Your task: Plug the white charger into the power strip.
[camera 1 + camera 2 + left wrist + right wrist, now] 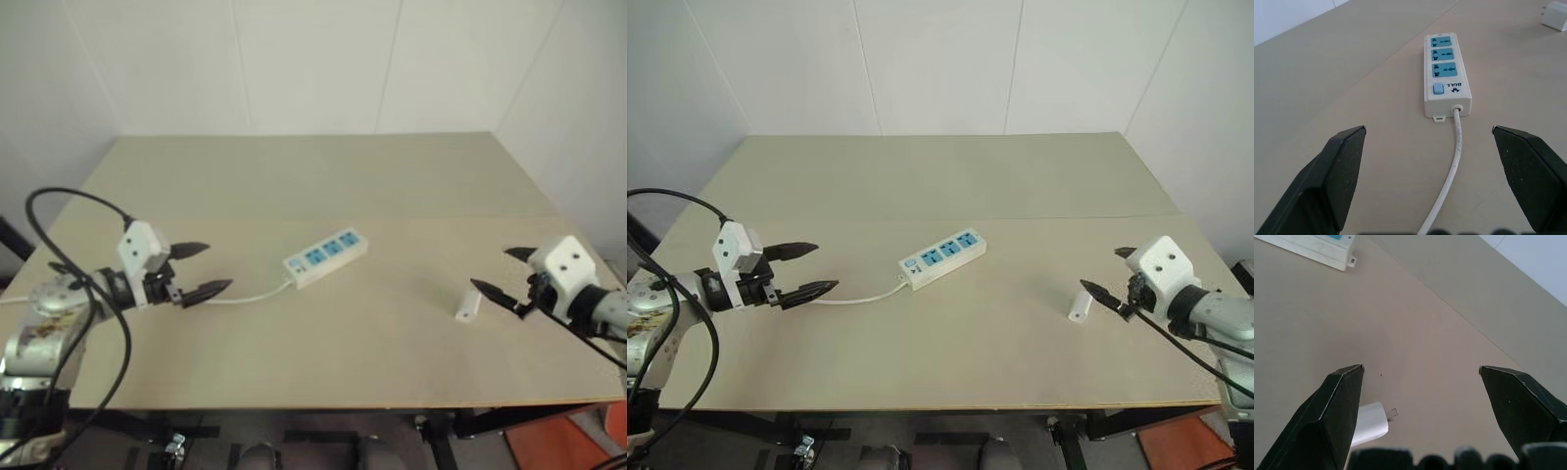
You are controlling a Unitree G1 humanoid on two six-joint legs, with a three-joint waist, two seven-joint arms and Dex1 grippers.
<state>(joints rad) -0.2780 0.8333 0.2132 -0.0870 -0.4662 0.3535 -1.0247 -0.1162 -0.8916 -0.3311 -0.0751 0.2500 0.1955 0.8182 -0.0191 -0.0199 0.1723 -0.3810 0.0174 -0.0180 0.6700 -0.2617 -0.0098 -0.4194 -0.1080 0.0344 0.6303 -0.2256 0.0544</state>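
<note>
Both my grippers gape empty: charger lies just off my right gripper, and the strip sits ahead of my left gripper.

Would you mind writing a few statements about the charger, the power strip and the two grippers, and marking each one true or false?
1. The white charger is plugged into the power strip. False: it lies on the table, apart from the strip.
2. The left gripper is open and holds nothing. True.
3. The right gripper is shut on the charger. False: it is open, with the charger lying beside its fingers.
4. The strip's cord runs toward the left gripper. True.
5. The strip's socket faces are red. False: they are blue.
</note>
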